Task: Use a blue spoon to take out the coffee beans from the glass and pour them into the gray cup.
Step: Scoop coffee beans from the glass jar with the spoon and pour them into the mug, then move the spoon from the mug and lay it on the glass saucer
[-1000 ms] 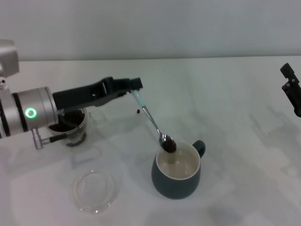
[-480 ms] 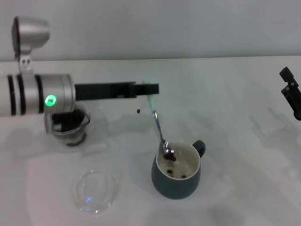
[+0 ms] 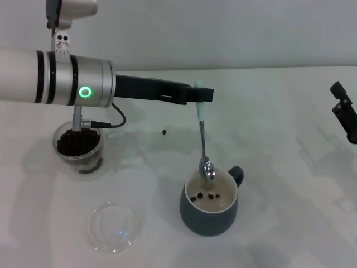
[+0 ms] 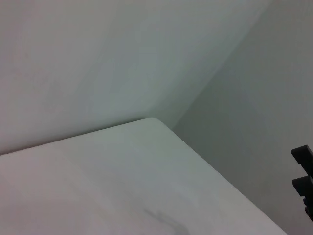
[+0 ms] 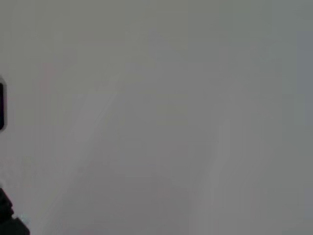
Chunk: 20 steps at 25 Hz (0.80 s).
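Beans [image 3: 203,196] are seen inside the gray cup [image 3: 210,219]. The spoon [image 3: 204,146] is held clamped at its blue end by the left gripper [image 3: 201,95], hanging bowl-down over the cup. More beans fill the glass [image 3: 78,147]. The right gripper [image 3: 346,111] is parked at the far right; whether its fingers are open cannot be told.

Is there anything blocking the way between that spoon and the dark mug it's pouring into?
Nothing visible does. The left gripper holds the blue spoon hanging nearly straight down, its bowl just above the open mouth of the gray cup, where a few coffee beans already lie.
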Each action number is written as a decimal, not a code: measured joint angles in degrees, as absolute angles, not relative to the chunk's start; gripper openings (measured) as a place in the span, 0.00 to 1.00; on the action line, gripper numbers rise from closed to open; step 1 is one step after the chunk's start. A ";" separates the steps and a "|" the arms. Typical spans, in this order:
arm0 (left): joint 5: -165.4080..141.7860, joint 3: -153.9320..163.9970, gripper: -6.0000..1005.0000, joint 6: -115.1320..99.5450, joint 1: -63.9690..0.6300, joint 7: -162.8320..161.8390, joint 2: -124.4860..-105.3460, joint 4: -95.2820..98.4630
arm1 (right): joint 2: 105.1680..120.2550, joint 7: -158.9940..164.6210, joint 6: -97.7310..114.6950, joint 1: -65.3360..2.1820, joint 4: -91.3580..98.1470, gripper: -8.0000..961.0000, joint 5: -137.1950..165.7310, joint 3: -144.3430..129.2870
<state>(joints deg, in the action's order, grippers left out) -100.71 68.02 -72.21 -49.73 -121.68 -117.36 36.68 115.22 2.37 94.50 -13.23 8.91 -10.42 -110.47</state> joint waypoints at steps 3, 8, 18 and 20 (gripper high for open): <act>-100.37 67.67 0.14 -72.69 -48.26 -122.83 -117.27 38.05 | 115.22 2.37 94.28 -13.19 8.87 0.63 -10.37 -110.47; -98.19 65.08 0.14 -75.34 -41.38 -124.25 -116.76 44.30 | 115.22 2.24 94.27 -13.26 8.88 0.63 -10.39 -110.37; -97.90 56.21 0.14 -78.26 -26.18 -123.09 -117.63 47.79 | 115.22 2.23 94.27 -13.71 9.11 0.63 -10.87 -108.65; -97.55 55.50 0.14 -78.31 -23.73 -121.97 -117.89 47.52 | 115.22 2.28 94.27 -13.73 9.21 0.63 -10.87 -107.46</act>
